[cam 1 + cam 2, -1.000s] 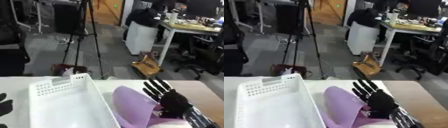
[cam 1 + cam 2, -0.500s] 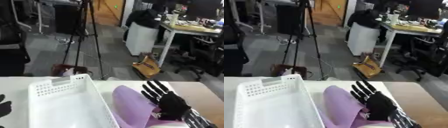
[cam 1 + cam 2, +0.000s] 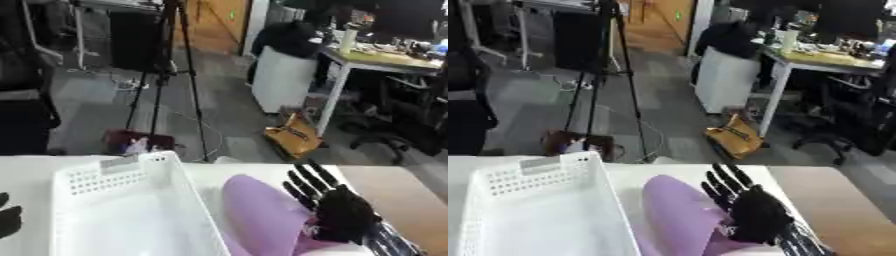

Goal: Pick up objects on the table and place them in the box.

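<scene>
A white perforated plastic box (image 3: 131, 210) lies on the white table, left of centre. Just right of it lies a thin, flexible lilac sheet (image 3: 258, 215), curled over. My right hand (image 3: 337, 212) rests against the lilac object's right side, back of the hand up and fingers straight, pointing away from me. A few fingers of my left hand (image 3: 7, 220) show at the lower left edge, straight and apart from the box.
The table's far edge (image 3: 658, 161) runs just behind the box. A tan surface (image 3: 398, 200) adjoins the table on the right. Beyond are a tripod (image 3: 171, 75), a brown bag (image 3: 297, 137) on the floor and desks.
The whole picture has shifted slightly, so the head has moved. My right hand stays against the lilac object with fingers straight; nothing else visibly moves.
</scene>
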